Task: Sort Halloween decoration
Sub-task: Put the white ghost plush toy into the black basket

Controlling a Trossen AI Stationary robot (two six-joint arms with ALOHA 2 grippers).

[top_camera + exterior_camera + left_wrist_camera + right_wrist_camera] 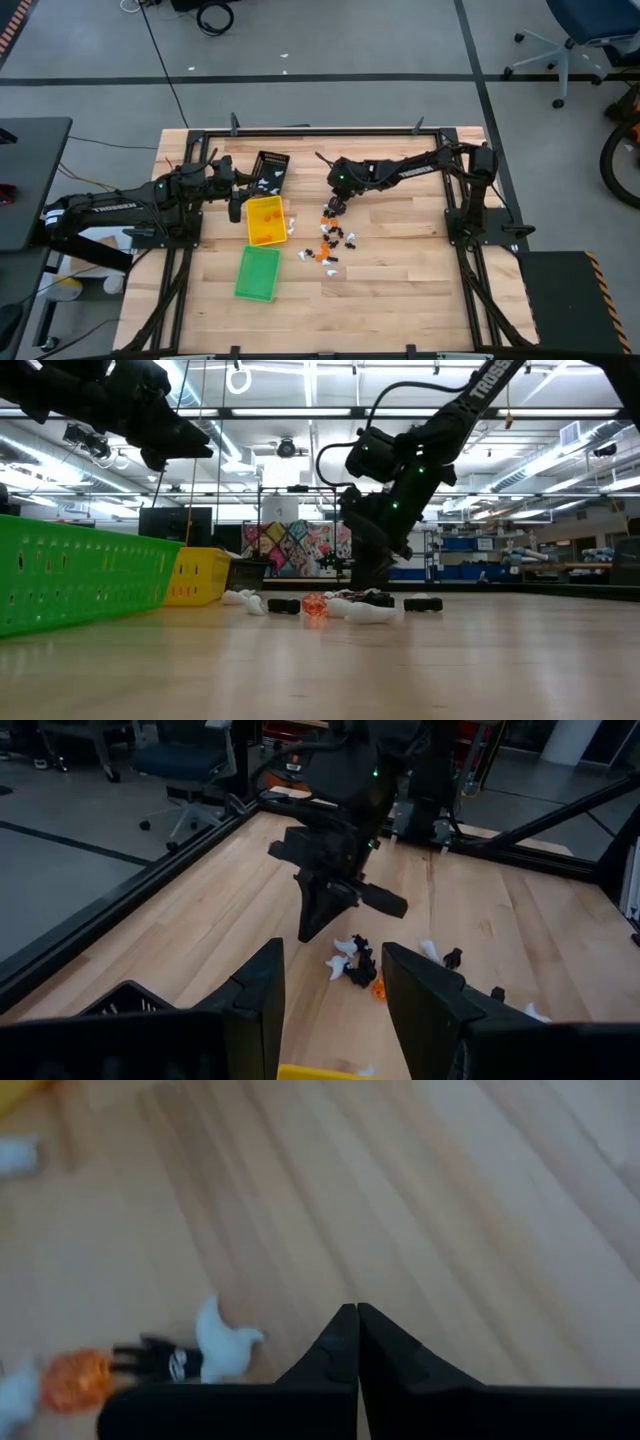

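Worktop (400, 290): pale wooden boards inside a dark frame, seen from above.
Halloween decoration (330, 240): a loose scatter of tiny white, orange and black trinkets just right of the worktop's centre — the bulk lying to the right of the yellow tray, a few white ones touching that tray's right edge.
Trays: black tray (268, 172) at 12 o'clock, yellow tray (265, 220) in the middle, green tray (257, 273) at 6 o'clock, in a column left of centre; white pieces show in the black tray and orange ones in the yellow.
Right tool (333, 208): lowered to the upper edge of the scatter, fingers clenched tip to tip. The right wrist view shows no trinket between the tips; a white piece (222, 1345), a black one and an orange one lie just beside them on the boards.
Left tool (236, 203): raised at 9 o'clock from the yellow tray, fingers (262, 990) spread and empty — waiting.
Step in hand: a pick from the pile, judged to have closed on nothing.
Next move calls for: spreading the right fingers again, centring them over a single trinket, then closing and carrying it to its tray.
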